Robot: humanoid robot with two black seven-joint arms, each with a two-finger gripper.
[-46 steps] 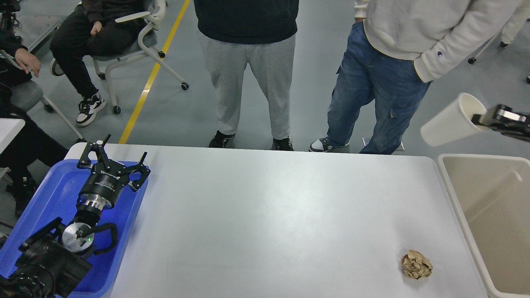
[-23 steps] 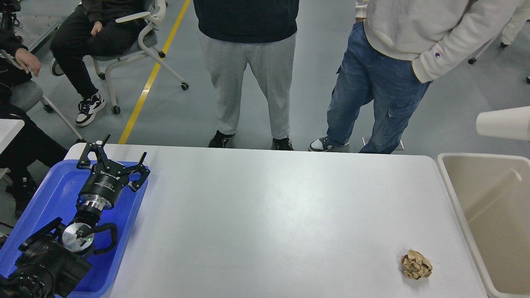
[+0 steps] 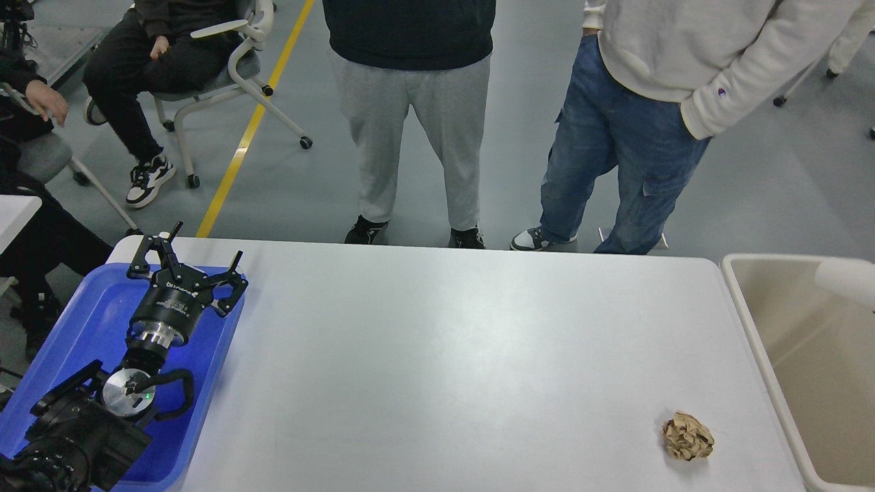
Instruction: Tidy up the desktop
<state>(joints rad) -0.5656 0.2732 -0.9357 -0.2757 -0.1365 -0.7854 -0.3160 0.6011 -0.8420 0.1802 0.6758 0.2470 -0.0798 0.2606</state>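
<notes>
Left gripper (image 3: 186, 268) hangs over the far end of the blue plastic tray (image 3: 89, 321), black fingers (image 3: 152, 249) spread apart and empty, likely parked there so it stays off the working area. The large white rectangular surface (image 3: 444, 355), the desktop to tidy, begins just right of those fingers and runs well away from them. Only one loose item shows on it: a crumpled brown paper ball (image 3: 688, 436), far right of the fingers and nearer the robot, just beside the beige plastic bin (image 3: 765, 355), probably bound for that bin. A blurred white cup-like object (image 3: 847, 279) sits over the bin's far corner; whether it rests inside cannot be told. Right gripper out of view, finger state unknown.
</notes>
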